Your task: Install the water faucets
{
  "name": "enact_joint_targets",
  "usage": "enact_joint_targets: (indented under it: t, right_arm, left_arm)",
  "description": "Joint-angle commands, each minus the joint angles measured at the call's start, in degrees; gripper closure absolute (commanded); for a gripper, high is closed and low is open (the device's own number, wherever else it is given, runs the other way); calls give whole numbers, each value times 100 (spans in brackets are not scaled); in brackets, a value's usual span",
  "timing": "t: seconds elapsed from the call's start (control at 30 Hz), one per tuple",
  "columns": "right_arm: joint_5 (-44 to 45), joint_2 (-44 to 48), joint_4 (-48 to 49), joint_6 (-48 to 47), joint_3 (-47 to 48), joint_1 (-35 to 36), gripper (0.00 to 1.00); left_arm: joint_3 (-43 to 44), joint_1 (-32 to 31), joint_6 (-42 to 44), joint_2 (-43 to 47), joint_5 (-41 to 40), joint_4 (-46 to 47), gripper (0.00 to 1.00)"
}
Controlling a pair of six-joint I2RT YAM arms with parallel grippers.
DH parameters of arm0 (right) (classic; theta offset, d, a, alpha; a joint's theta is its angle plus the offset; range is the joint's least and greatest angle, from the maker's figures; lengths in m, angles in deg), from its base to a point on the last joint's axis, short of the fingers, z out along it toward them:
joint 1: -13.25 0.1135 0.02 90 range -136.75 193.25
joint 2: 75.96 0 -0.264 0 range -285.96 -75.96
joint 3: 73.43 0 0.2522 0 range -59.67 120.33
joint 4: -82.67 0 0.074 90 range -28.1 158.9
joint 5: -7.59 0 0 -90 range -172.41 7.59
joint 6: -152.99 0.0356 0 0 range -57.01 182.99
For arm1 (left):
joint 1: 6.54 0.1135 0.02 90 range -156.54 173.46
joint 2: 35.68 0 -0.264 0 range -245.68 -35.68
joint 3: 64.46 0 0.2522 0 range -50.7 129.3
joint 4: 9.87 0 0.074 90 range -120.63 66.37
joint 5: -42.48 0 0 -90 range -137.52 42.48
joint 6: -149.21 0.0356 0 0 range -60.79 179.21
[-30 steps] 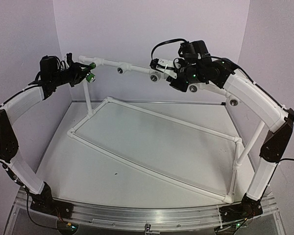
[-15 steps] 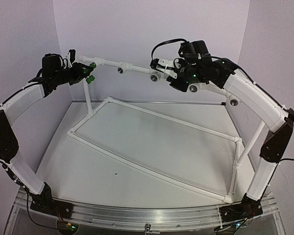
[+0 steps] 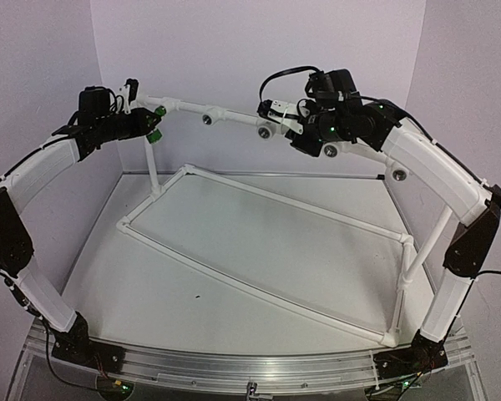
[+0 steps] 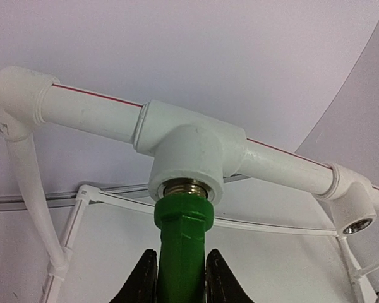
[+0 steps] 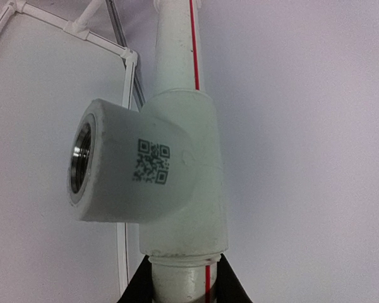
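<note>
**Threading the green faucet into the end tee of the top rail**

Your landmark is the top rail [image 4: 95,112]. It is rigid white plastic pipe, smooth and round, with a thin red stripe [image 5: 193,38] along it. Your right gripper [image 5: 180,281] is clamped round the rail just beside an empty tee [image 5: 170,183]. Use that as the brace so the rail doesn't twist while you turn. Your left gripper [image 4: 180,278] is closed on the water faucet [image 4: 182,243], with the black fingers pinching its green body from both sides, just off the rail.

The faucet sits in the branch of the faucet tee [image 4: 189,148], the first tee along the rail from the corner elbow [image 4: 16,95]. My read is that it's only part-way in. A band of metal thread [image 4: 184,187] shows between the tee's lip and the green hex collar.

To do it well:
- Hold the faucet's axis square to the rail and spin about that axis only.
- Push lightly toward the rail.
- Stop if it binds, since a tilted start will likely cross-thread.
- Regrip when the wrist runs out of turn.

The tees are chunky, rounded, slightly glossy white. The green body is hard plastic, faceted at the collar and smooth below. Further along the rail another socket [image 4: 357,225] is bare and metal-lined. The empty tee has the same metal insert [image 5: 81,165] and a small printed QR code [image 5: 153,161].
</note>
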Motion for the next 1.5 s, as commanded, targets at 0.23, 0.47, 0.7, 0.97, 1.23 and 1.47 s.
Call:
enact_joint_targets:
  t: [0.23, 0.47, 0.7, 0.97, 1.23, 1.47]
  right_arm:
    - [-698, 338, -635, -145, -112, 201, 100]
    - [-701, 356, -635, -191, -177, 204, 100]
    - [-732, 364, -633, -235, -217, 205, 100]
    - [-674, 399, -637, -288, -290, 198, 100]
    - [-621, 406, -618, -249, -323, 192, 100]
    - [-575, 346, -611, -127, -235, 182, 100]
  left_arm:
    - [-103, -717, 2755, -189, -2167, 518, 100]
    - [-694, -981, 4548, -71, -2812, 1513, 100]
    - [-1182, -1086, 6151, -136, -3099, 2549, 100]
    - [-1722, -1161, 7574, -207, -3349, 3782, 100]
    - [-2245, -1161, 9144, -159, -3293, 4620, 100]
    - [-2343, -1161, 9387, -50, -3357, 4597, 86]
